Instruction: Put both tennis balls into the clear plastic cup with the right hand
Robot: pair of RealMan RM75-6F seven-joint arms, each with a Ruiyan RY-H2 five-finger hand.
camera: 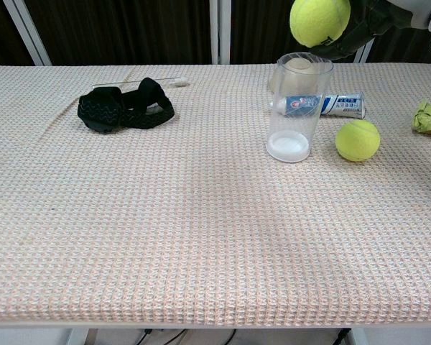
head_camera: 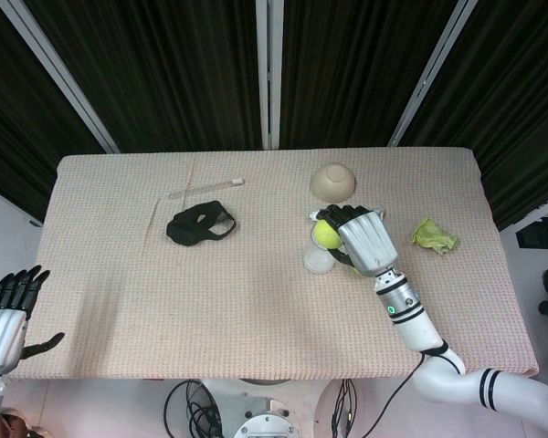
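Observation:
My right hand (head_camera: 363,239) grips one tennis ball (camera: 319,21), held in the air just above the rim of the clear plastic cup (camera: 297,108). The same ball (head_camera: 327,234) shows over the cup (head_camera: 318,260) in the head view. The cup stands upright and holds nothing. A second tennis ball (camera: 358,139) lies on the table right of the cup, hidden under my hand in the head view. My left hand (head_camera: 7,315) hangs open off the table's near left edge.
A toothpaste tube (camera: 329,105) and an upturned beige bowl (head_camera: 333,182) lie behind the cup. A crumpled green wrapper (head_camera: 435,235) sits to the right. A black eye mask (head_camera: 200,224) and a thin white stick (head_camera: 205,188) lie left of centre.

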